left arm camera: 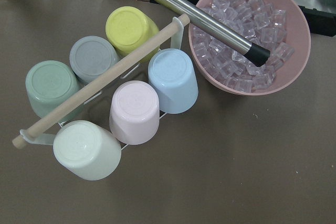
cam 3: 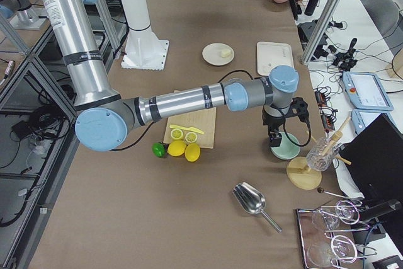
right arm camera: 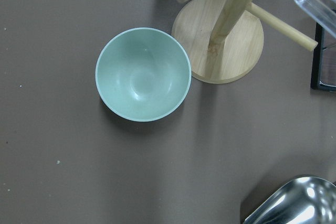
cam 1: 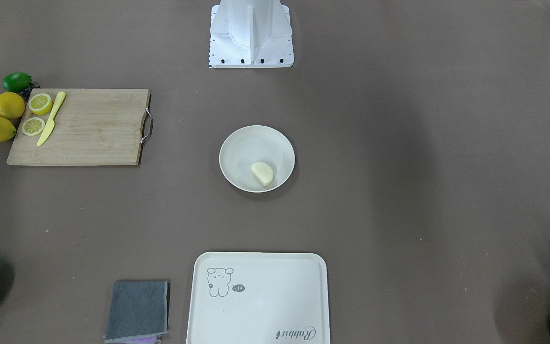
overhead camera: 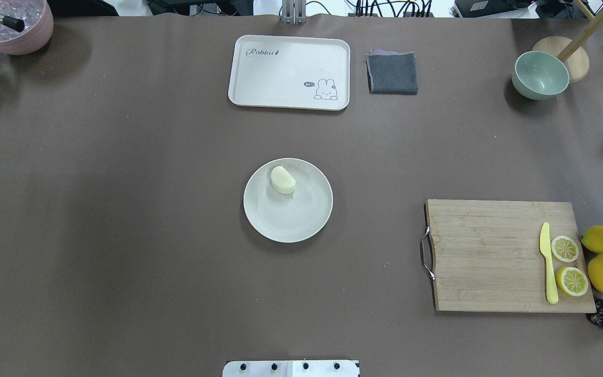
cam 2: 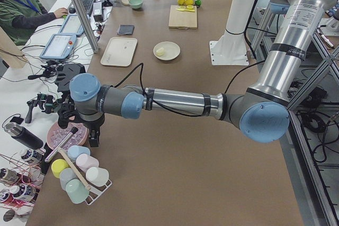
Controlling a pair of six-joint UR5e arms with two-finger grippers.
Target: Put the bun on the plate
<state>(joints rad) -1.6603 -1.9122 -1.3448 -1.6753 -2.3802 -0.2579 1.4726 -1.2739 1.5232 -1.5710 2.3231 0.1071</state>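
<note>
The bun (overhead camera: 283,179) is laid on the plate (overhead camera: 301,222), close to its rim. The left gripper (cam 2: 94,140) is held near a pink bowl (left arm camera: 297,75) of ice. The right gripper (cam 3: 275,142) is held above a green bowl (right arm camera: 118,59). Whether each claw is spread or pressed together cannot be told.

A round, shallow, off-white plate (overhead camera: 301,217) with a low raised rim sits flat near the middle of the brown table (overhead camera: 123,209), well away from all four edges and roughly midway between the two long edges. A small, smooth, pale cream-yellow bun (overhead camera: 283,179), half-round with one straight side and one curved side, lies inside the plate. It rests off-centre, close to the inside of the rim on the part of the plate nearest the table's far long edge, opposite the robot's base, leaving most of the plate bare.
</note>
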